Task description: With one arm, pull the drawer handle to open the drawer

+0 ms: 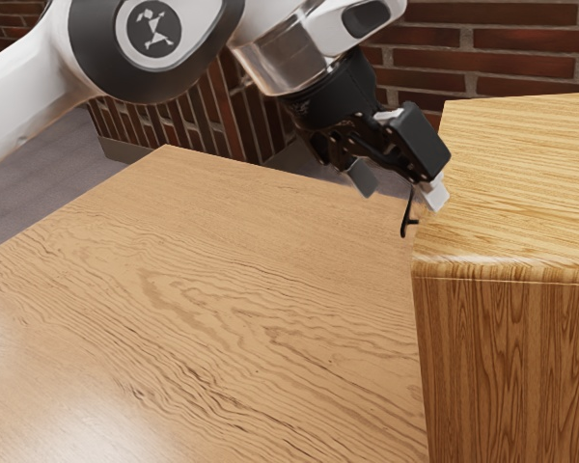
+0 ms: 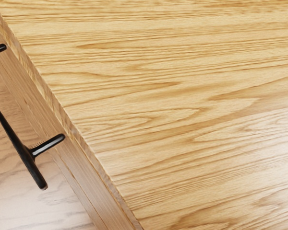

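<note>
In the exterior view, a table [image 1: 193,318] of glossy, broad-grained oak fills the foreground. On the exterior view's right stands a boxy cabinet [image 1: 511,193] in the same warm wood, its corners rounded. A red brick wall [image 1: 502,48] runs behind. The drawer handle [image 1: 406,217], a thin black curved bar, sticks out from the cabinet's front just under its top edge. The white arm [image 1: 39,87] comes in from the upper left and angles down. Its black gripper [image 1: 400,188] sits just above the handle, against the cabinet's top corner. Its fingers stand spread apart and clasp nothing.

In the wrist view, the cabinet's top is flat, honey-coloured and streaked with flowing grain. Its rounded edge drops to the front face [image 2: 69,167]. There the slim black bar stands off the wood on two short round posts [image 2: 49,143], close below the hand.
</note>
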